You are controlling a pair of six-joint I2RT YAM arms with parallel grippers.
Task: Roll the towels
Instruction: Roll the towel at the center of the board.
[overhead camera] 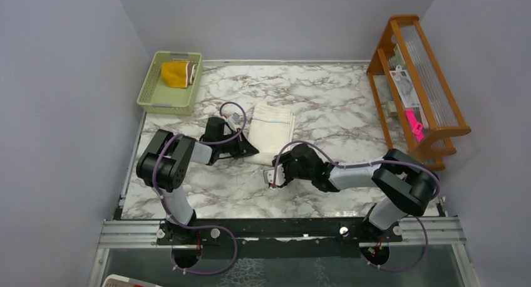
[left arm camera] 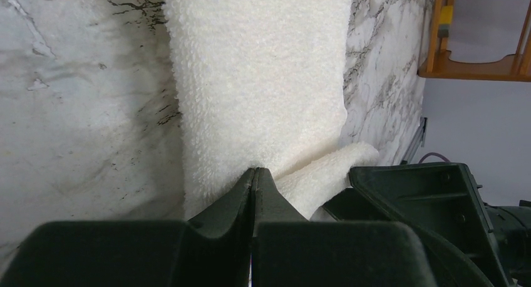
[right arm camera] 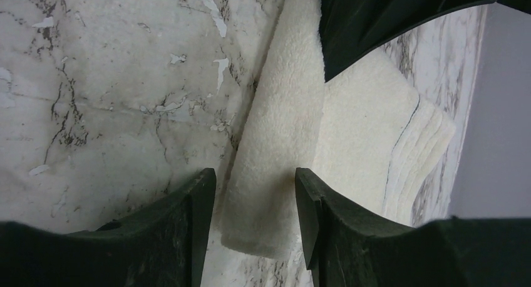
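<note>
From above you have two towels: the cream towel (overhead camera: 273,125) lies flat mid-table, and the yellow towel (overhead camera: 175,74) sits in the one basket (overhead camera: 164,103), seemingly rolled. At the left wrist, your left gripper (left arm camera: 253,174) is pinched on the cream towel's near fold, likely to start the roll. At the right wrist, your right gripper (right arm camera: 255,199) is spread astride that fold, gripping nothing.

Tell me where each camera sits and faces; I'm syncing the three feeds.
Top external: above and behind the bases, looking down on the table and cream towel; both arms show.
Left wrist: on the left arm, looking across the table toward the wooden rack; left gripper shut on the towel.
Right wrist: on the right arm, looking down; right gripper open astride the towel's fold.
Shared: all three show the towel.
</note>
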